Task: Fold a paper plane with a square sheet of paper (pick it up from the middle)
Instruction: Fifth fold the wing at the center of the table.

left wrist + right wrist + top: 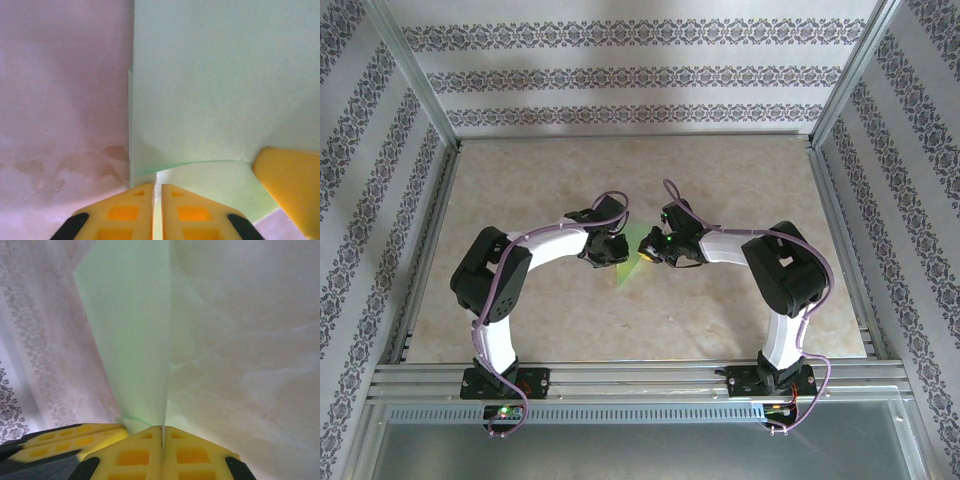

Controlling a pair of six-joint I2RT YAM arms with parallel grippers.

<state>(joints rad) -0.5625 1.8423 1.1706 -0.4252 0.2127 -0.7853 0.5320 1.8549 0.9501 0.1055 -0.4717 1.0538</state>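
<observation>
Green paper [631,260] hangs between the two arms near the middle of the table, pinched from both sides and apparently lifted. I cannot tell whether its lowest corner touches the surface. It is already creased, with more than one layer. From the left wrist a broad flat panel [210,90] shows a second layer's edge peeping out along its left side. From the right wrist a narrow tapering panel [130,340] ends in a straight crease.

I judge it very light, limp and easy to crumple or tear, and smooth enough to slide between pads. It has little stiffness except along the folds. The safest hold is on a doubled edge or crease, close to where the next fold must fall, and the two grips should not be pulled apart hard.

The left pincer [157,187] is almost closed, a sliver of green caught in the slit between its pads. The right pincer [163,429] is fully closed on the sheet's lower edge. They stand close together: a right finger [290,190] shows from the left wrist, and the left fingers [75,437] show from the right.

Patterned wallpaper walls [620,70] in a metal frame [415,75] enclose the cell. The table [720,180] is a pale, marbled, matt sheet with faint blotches [65,165]. It looks flat enough for pressing creases
</observation>
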